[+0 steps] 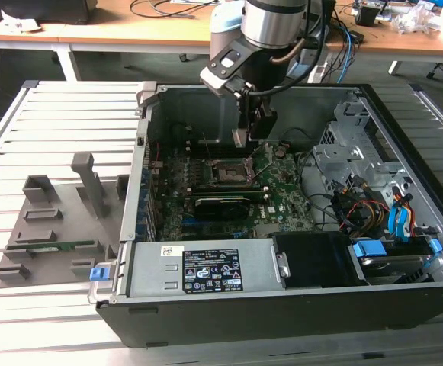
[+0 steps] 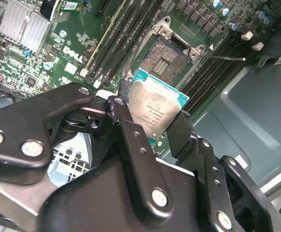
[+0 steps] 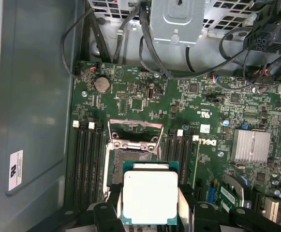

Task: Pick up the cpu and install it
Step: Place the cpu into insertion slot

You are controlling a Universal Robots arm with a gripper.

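The cpu [image 3: 149,197], a small square chip with a silvery top and green rim, sits clamped between the black fingers [image 3: 112,203] of my gripper [image 3: 150,205]. In the second wrist view the cpu [image 2: 155,108] hangs a little above the motherboard, close to the open socket [image 2: 171,55] and to one side of it. In the exterior view my gripper [image 1: 250,128] reaches down into the open computer case, just above and behind the socket [image 1: 225,174], with the cpu [image 1: 240,137] seen edge-on at its tip. The socket's metal frame [image 3: 133,140] stands open.
The black computer case [image 1: 282,305] lies open on a slatted metal table [image 1: 53,130]. Memory slots [image 3: 87,159] flank the socket on both sides. A drive cage and cable bundles [image 1: 358,191] fill the case at the exterior view's right. A grey parts fixture [image 1: 53,221] stands at the exterior view's left.
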